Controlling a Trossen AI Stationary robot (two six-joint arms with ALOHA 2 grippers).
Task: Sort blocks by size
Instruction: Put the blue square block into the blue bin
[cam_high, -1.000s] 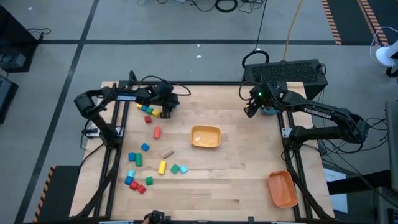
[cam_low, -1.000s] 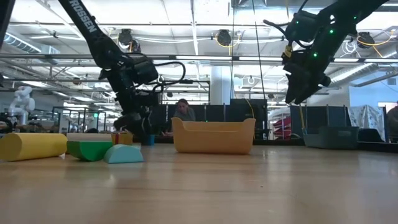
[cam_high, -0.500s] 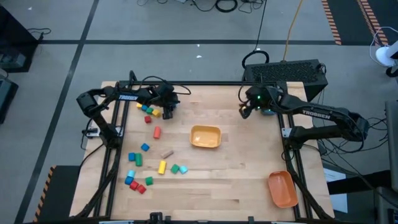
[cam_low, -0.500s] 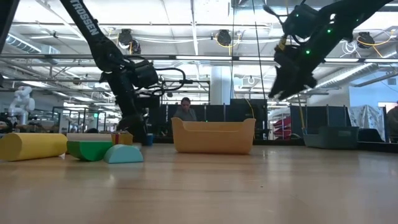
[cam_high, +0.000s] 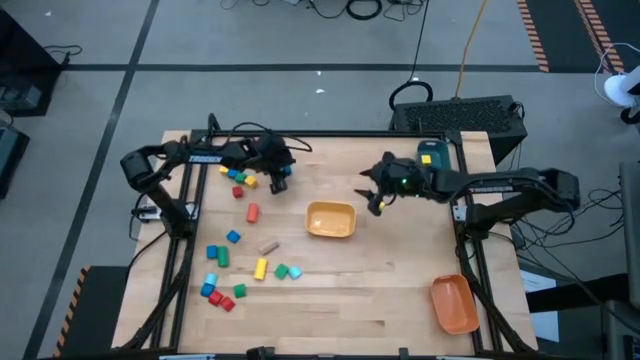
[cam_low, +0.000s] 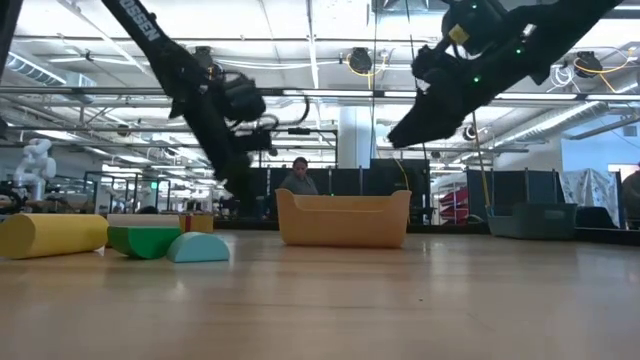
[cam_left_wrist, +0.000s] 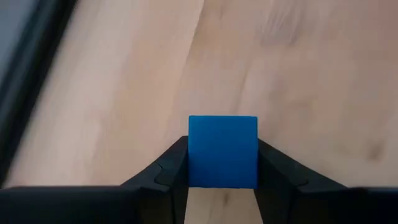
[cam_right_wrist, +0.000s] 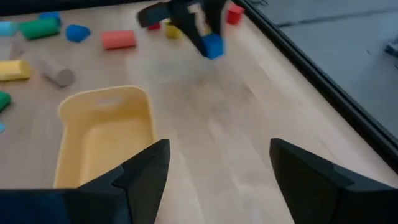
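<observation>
My left gripper (cam_high: 279, 183) is shut on a blue cube (cam_left_wrist: 222, 151), one of the blocks, above the far left of the table; the right wrist view shows that blue cube (cam_right_wrist: 212, 45) too. Other blocks lie in a far group (cam_high: 238, 177) beside it, with a red cylinder (cam_high: 252, 212) closer in and a near group (cam_high: 225, 280) resting flat on the wood. My right gripper (cam_right_wrist: 217, 168) stands open in the air just beyond the yellow bin's (cam_high: 331, 220) far right corner, with nothing between its fingers. My left gripper pinches the blue cube by two opposite side faces (cam_left_wrist: 194, 155) between its two fingers, at their free ends. The fingers slant downward from the table's far left. The cube sits square in the hold, lifted clear of the table.
The yellow bin stands mid-table. An orange bin (cam_high: 453, 303) sits at the near right corner and a teal bin (cam_high: 432, 155) at the far right. In the low view a yellow cylinder (cam_low: 50, 235), a green block (cam_low: 145, 240) and a cyan block (cam_low: 198, 247) lie close to the camera.
My left gripper has risen, rolled its wrist and shifted a little toward the yellow bin. My right gripper has swung from the far right corner toward the table's left and near side, over to the yellow bin, tipping closer to level.
</observation>
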